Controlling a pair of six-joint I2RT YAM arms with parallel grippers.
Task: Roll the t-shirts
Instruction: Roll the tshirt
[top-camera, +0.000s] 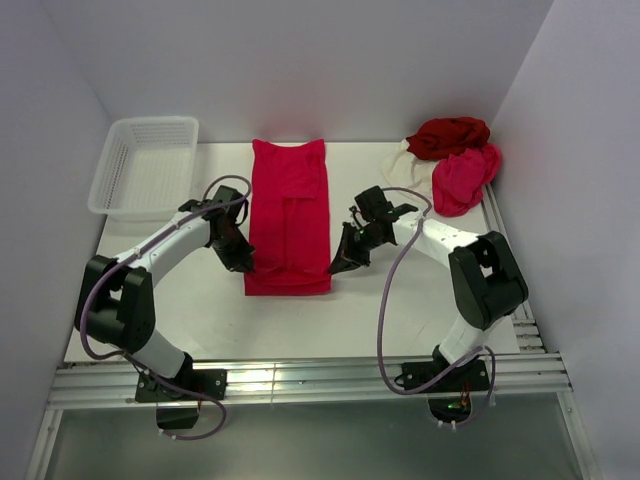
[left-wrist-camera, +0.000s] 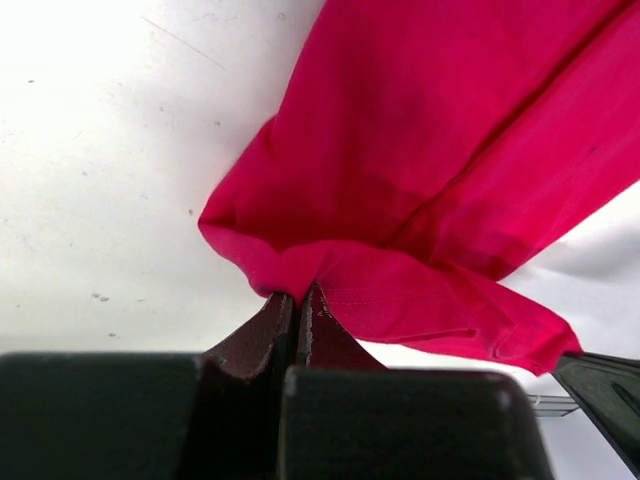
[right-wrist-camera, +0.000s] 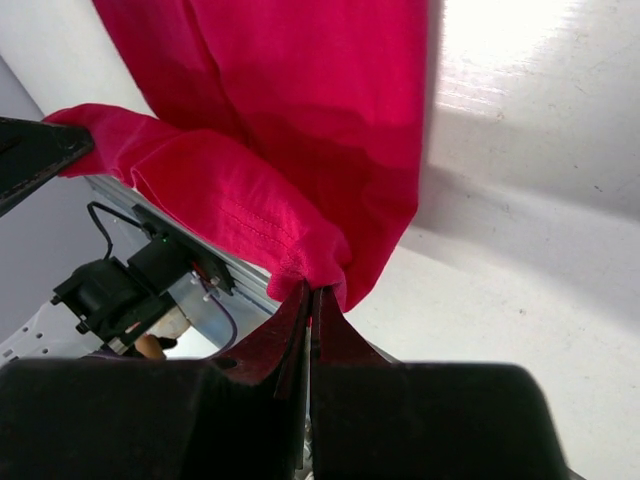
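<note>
A bright crimson t-shirt (top-camera: 289, 205) lies folded into a long strip down the middle of the table. My left gripper (top-camera: 243, 266) is shut on its near left corner; the left wrist view shows the cloth (left-wrist-camera: 430, 180) pinched at the fingertips (left-wrist-camera: 300, 300). My right gripper (top-camera: 337, 267) is shut on its near right corner; the right wrist view shows the hem (right-wrist-camera: 250, 200) pinched and lifted off the table. A dark red tee (top-camera: 448, 136), a pink-red tee (top-camera: 464, 178) and a whitish tee (top-camera: 402, 162) lie heaped at the back right.
A white plastic mesh basket (top-camera: 145, 165) stands at the back left. Grey walls close in the table on three sides. A metal rail (top-camera: 300, 380) runs along the near edge by the arm bases.
</note>
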